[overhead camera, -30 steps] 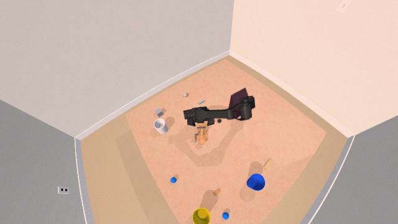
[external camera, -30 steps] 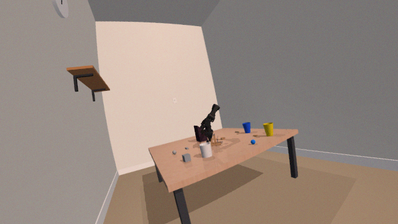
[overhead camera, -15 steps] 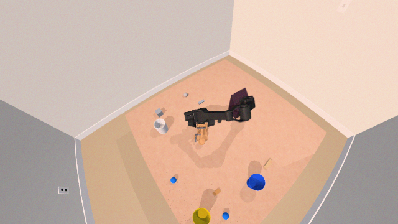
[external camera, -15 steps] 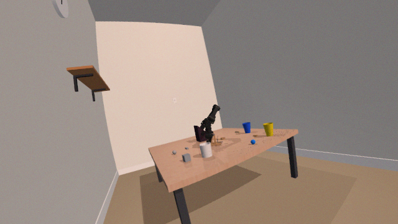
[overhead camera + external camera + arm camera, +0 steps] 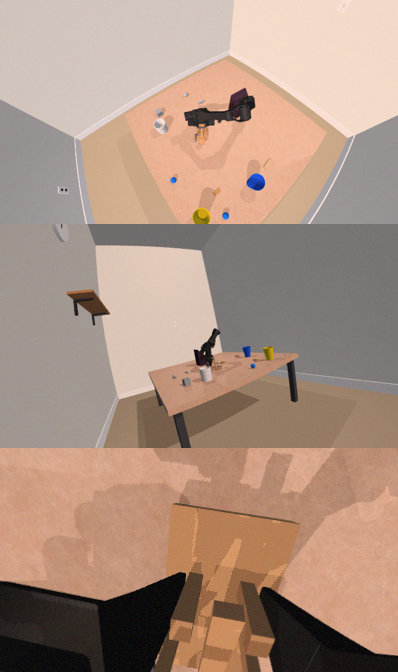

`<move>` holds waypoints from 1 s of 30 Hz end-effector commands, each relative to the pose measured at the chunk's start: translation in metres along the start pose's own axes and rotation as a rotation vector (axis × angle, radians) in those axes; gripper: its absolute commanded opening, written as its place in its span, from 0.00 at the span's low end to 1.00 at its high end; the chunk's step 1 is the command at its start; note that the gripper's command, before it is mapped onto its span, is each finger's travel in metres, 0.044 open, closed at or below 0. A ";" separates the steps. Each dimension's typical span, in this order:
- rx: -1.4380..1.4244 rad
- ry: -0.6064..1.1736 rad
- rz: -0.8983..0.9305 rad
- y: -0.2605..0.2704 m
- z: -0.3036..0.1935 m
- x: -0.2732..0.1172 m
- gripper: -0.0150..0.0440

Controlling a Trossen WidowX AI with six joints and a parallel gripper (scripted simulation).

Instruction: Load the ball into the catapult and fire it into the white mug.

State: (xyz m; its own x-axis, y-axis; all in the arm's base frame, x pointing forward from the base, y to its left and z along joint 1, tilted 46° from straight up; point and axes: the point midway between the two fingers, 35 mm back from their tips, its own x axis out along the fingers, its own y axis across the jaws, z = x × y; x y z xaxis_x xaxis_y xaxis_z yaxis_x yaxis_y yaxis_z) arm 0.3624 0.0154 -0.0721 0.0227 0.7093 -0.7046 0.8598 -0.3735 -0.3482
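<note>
The robot is a matte black arm (image 5: 217, 116) (image 5: 209, 346) with chunky rounded joints and a pincer (image 5: 222, 586) with black, tapering, wedge-shaped fingers.

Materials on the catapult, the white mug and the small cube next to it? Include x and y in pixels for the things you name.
Catapult (image 5: 202, 141) (image 5: 232, 538): probably wood, matte; flat tan slabs and square-cut bars.
White mug (image 5: 163, 128) (image 5: 206, 374): ceramic or plastic, unclear; smooth, pale, plain wall.
Cube (image 5: 159, 112) (image 5: 186, 381): even dull gray; painted wood, plastic or metal.

Walls: 1 pale cream (image 5: 295, 46) (image 5: 149, 302), others grey. Baseboard (image 5: 161, 90) (image 5: 109, 417): white. Floor (image 5: 102, 155) (image 5: 280, 417): tan. Table (image 5: 289, 130) (image 5: 174, 398): pinkish wood surface beneath the jaws, dark legs. Shelf (image 5: 90, 302): 1, brown, 2 black brackets, wall-mounted. Shadows: soft, across surface.
</note>
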 end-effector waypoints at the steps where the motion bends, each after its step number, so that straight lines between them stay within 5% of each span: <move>1: -0.002 0.000 0.003 0.001 0.000 -0.003 0.40; 5: 0.000 -0.002 0.001 0.001 0.000 -0.047 0.25; 30: -0.654 0.001 -0.002 0.009 -0.002 -0.048 0.25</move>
State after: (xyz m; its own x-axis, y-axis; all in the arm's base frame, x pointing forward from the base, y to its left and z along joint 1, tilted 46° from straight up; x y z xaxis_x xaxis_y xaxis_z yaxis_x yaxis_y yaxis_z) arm 0.3646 -0.0189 -0.0403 0.0159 0.7101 -0.7039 0.9998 -0.0163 0.0062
